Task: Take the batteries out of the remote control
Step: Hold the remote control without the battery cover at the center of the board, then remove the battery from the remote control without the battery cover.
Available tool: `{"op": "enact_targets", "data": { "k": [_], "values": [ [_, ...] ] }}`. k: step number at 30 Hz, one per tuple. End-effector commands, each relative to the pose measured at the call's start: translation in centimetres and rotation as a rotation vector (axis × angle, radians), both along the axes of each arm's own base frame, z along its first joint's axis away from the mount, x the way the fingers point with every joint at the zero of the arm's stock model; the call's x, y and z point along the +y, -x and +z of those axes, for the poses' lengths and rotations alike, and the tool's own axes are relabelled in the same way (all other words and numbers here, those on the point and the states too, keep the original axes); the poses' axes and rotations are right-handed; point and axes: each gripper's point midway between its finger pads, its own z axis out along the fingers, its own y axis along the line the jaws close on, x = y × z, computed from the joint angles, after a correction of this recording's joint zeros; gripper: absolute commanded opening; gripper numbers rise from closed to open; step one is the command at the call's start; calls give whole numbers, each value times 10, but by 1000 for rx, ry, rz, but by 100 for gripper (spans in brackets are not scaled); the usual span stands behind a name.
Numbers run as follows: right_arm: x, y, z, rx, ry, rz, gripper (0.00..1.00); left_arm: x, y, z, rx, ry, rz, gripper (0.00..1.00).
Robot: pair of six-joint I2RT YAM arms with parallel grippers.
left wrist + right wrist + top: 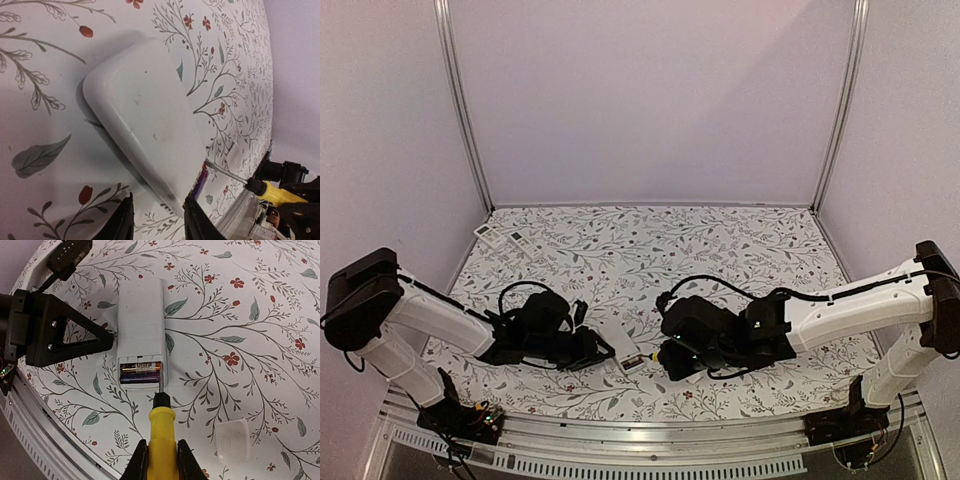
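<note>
Soft even light, faint shadows; left wrist view blurred close up.

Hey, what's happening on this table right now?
The right claw holds a yellow-handled screwdriver, its tip at the open battery bay of the white plastic remote control. Two small cylindrical batteries are still inside. The left claw sits open at the remote's edge. The small white cover plate lies on the floral-patterned table nearby.

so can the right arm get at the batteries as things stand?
Probably yes. The remote lies with its compartment open, the cover apart, and the screwdriver in the right claw has its tip at the batteries. Nothing stands between.
</note>
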Motion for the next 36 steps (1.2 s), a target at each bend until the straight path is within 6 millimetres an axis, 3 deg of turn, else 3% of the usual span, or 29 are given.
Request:
{"op": "enact_targets", "data": {
  "k": [1,16,28,36],
  "values": [
    [-4,5,-14,31,49,-10,0,-9,3,0,-6,10,-30,33],
    [-8,16,-26,165,-38,-74,0,-21,10,-15,41,35,-51,18],
    [-13,12,-13,304,-318,-115,0,-24,15,-20,61,34,-60,9],
    [2,14,13,315,-450,-57,0,-25,16,-21,66,30,-62,8]
  ]
}}
